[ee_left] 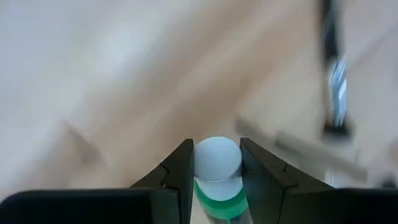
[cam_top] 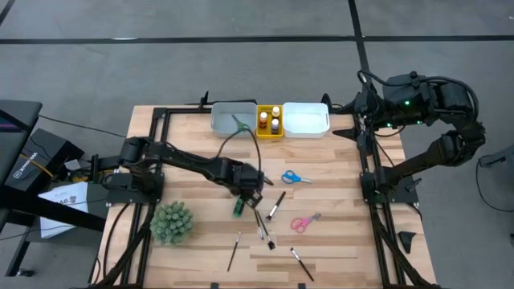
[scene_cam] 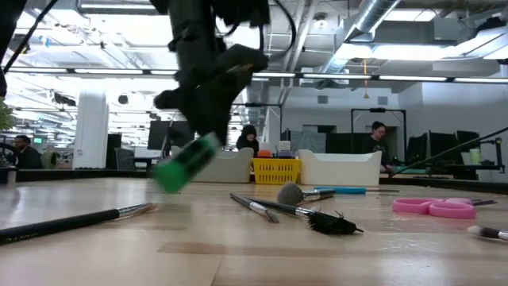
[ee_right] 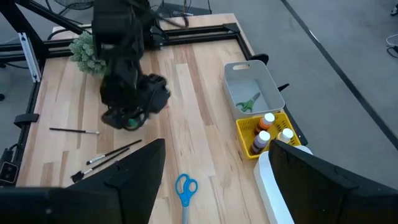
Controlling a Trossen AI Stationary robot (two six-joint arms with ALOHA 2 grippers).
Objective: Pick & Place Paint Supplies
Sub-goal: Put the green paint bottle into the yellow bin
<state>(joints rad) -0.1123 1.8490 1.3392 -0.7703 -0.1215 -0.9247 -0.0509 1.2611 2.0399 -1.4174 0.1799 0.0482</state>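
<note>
My left gripper (cam_top: 245,198) is over the middle of the table, shut on a small green paint bottle (scene_cam: 186,163) that is off the wood. In the left wrist view the bottle's white round end (ee_left: 216,158) shows between the two fingers. Around it on the table lie several dark-handled brushes (cam_top: 275,206), blue scissors (cam_top: 295,177) and pink scissors (cam_top: 305,221). My right gripper (ee_right: 217,180) is open and raised at the back right, above the trays, touching nothing. My left gripper pinches the green bottle between its two fingers, one on each side near its white end (ee_left: 219,167). The fingers come from above, pointing steeply down. The bottle hangs tilted below them, its lower end (scene_cam: 168,178) clear of the table.
At the far edge stand a grey tray (cam_top: 223,122) holding green scissors, a yellow tray (cam_top: 262,131) with paint bottles, and a white tray (cam_top: 306,120). A spiky green plant ball (cam_top: 172,221) sits near the left front. Black frame rails run along both table sides.
</note>
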